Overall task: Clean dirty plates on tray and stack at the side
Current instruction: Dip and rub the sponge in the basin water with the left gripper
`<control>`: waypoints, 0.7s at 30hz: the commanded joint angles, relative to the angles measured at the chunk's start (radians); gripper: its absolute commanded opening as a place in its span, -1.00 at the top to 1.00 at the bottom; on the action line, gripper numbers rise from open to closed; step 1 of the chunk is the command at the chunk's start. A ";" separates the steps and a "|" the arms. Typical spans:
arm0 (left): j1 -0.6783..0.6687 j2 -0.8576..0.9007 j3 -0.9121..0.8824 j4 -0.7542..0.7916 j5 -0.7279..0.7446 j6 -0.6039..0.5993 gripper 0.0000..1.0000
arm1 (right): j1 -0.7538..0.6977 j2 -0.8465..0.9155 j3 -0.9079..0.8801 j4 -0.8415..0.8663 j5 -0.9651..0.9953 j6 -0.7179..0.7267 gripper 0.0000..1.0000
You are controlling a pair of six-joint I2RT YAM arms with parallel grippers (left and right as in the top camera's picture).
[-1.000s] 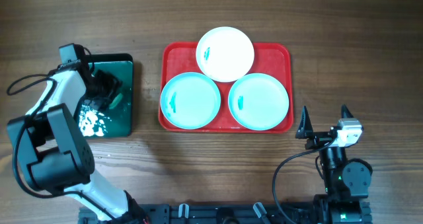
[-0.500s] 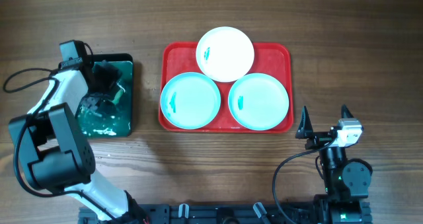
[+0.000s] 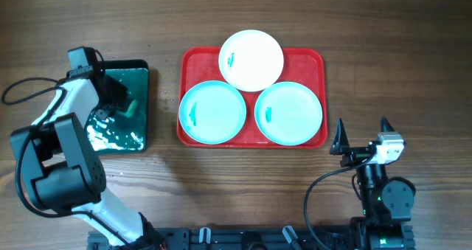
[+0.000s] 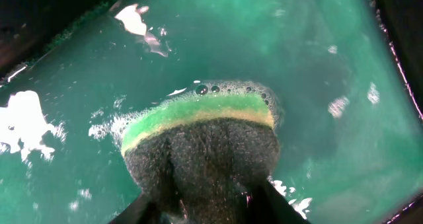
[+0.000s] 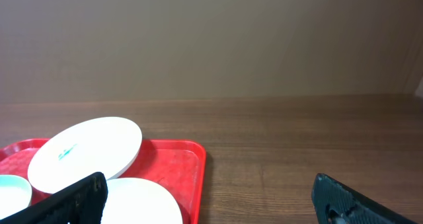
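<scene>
Three plates lie on the red tray (image 3: pixel 190 60): a white plate (image 3: pixel 251 60) at the back, a turquoise plate (image 3: pixel 212 113) front left, a turquoise plate (image 3: pixel 289 113) front right, each with a small teal smear. My left gripper (image 3: pixel 118 102) is shut on a sponge (image 4: pixel 201 141) with a green top and dark scouring side, held in soapy water in the dark green tray (image 3: pixel 140 125). My right gripper (image 3: pixel 361 136) is open and empty, right of the red tray's front corner. The right wrist view shows the white plate (image 5: pixel 86 152) and the red tray (image 5: pixel 178 164).
The dark green tray (image 4: pixel 317 45) holds water with foam patches. Bare wooden table (image 3: pixel 398 51) lies right of the red tray. Cables run at the far left near my left arm.
My left gripper has shifted slightly in the green tray with the sponge; the foam patches have moved. The right arm and plates have not moved.
</scene>
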 commanded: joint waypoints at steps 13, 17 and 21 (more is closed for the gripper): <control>0.011 -0.275 -0.014 -0.088 0.025 -0.001 0.92 | -0.004 -0.002 -0.001 0.002 -0.020 0.013 -0.99; 0.010 -0.433 -0.014 -0.087 0.027 -0.001 0.92 | -0.004 -0.002 -0.001 0.002 -0.020 0.013 -1.00; 0.010 -0.417 -0.014 -0.079 0.015 0.029 0.92 | -0.004 -0.002 -0.001 0.002 -0.020 0.013 -0.99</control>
